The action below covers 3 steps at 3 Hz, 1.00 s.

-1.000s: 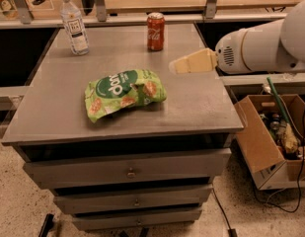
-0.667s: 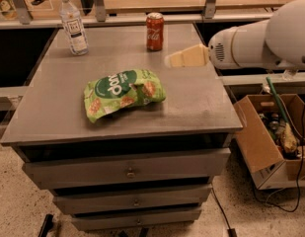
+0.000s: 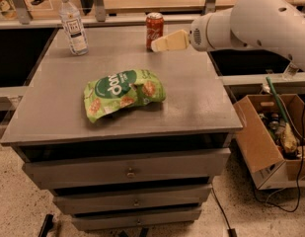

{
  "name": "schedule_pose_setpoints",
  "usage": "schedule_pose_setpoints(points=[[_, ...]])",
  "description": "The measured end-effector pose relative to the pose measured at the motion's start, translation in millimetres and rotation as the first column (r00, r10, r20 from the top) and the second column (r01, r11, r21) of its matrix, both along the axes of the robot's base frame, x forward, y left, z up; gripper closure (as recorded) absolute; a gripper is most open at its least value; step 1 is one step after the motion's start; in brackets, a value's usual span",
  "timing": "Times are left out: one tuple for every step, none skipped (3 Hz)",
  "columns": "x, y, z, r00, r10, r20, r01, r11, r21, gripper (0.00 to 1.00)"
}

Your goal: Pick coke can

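The coke can (image 3: pixel 154 29) is seen upright at the far edge of the counter (image 3: pixel 201 107), with the gripper (image 3: pixel 168 41) just beside it. How wide the gripper stands cannot be told. The can should be straddled squarely at mid-height before closing.

I read the coke can (image 3: pixel 154 29) as red with white script and a silver top. The claw (image 3: pixel 155 45), just right of it, is cream. The tabletop (image 3: pixel 196 100) is plain grey. The bag (image 3: pixel 123 94) is green with white lettering.
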<state>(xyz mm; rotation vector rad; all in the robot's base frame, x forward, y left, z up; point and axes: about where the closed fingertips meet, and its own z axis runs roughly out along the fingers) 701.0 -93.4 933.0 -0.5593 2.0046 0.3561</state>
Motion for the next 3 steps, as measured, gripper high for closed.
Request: schedule_pose_setpoints(points=[[0, 0, 0, 1.0, 0.0, 0.0, 0.0, 1.0, 0.0, 0.0], [6, 2, -4, 0.9994, 0.017, 0.03, -0.018, 0.999, 0.035, 0.0], [29, 11, -9, 0.9931, 0.074, 0.091, -0.083, 0.992, 0.093, 0.0]])
